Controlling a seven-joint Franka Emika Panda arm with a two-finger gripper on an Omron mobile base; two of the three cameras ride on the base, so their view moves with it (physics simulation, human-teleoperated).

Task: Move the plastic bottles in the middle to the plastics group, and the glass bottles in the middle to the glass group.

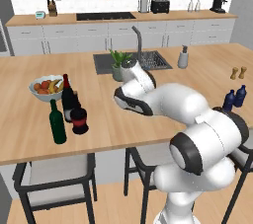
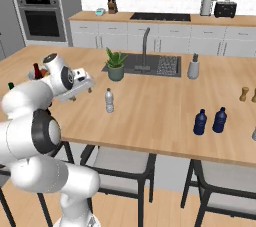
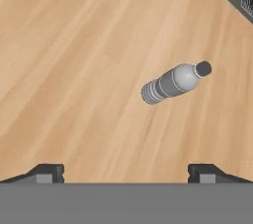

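on smooth wood, ribbed clear bottle (image 3: 173,83) stands.

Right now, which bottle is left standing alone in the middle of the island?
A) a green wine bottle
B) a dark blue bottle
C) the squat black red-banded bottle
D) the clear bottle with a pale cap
D: the clear bottle stands alone mid-counter, while the squat black bottle sits beside the wine bottles.

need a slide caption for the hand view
Open jaws hover above the clear plastic bottle standing on the wooden counter.
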